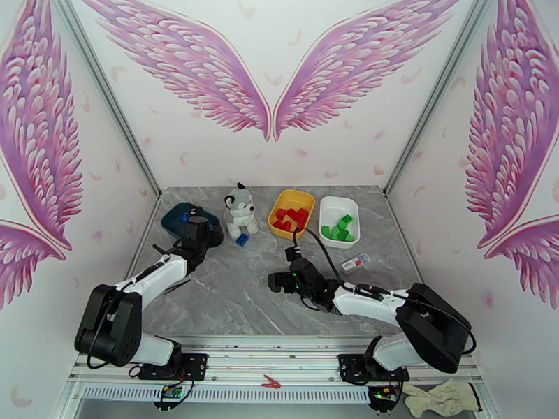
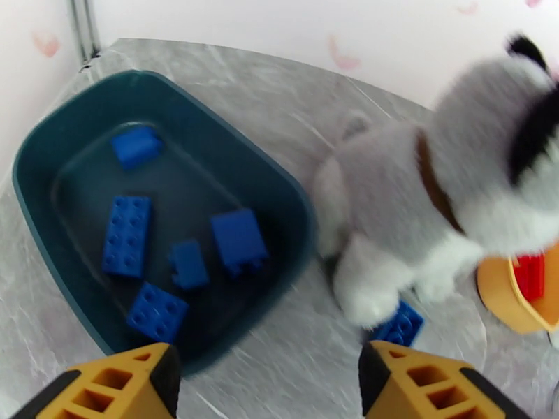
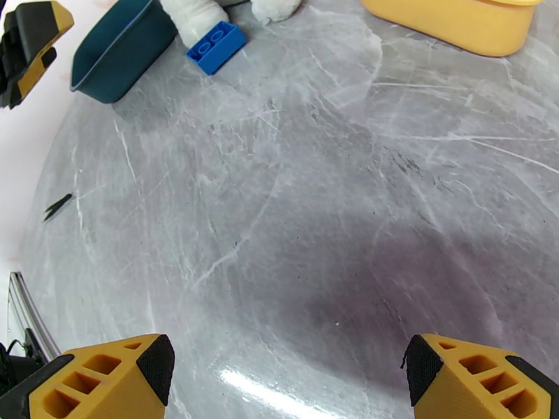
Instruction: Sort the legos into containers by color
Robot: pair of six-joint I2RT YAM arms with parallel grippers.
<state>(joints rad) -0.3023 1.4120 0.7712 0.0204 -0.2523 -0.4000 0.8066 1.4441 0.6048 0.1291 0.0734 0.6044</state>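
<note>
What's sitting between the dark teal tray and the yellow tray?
The plush dog sits there, with one blue lego on the table by its foot. The top camera shows it.

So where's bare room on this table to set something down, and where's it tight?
Free: the marble table between the arms, bordered by the plush dog and yellow tray behind and the open right gripper on the right. Crowded: the back row, where teal tray, left gripper, dog, blue brick, yellow and white tray sit close.

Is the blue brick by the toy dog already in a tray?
No, the brick lies on the table at the dog's paw, outside the teal tray.
</note>
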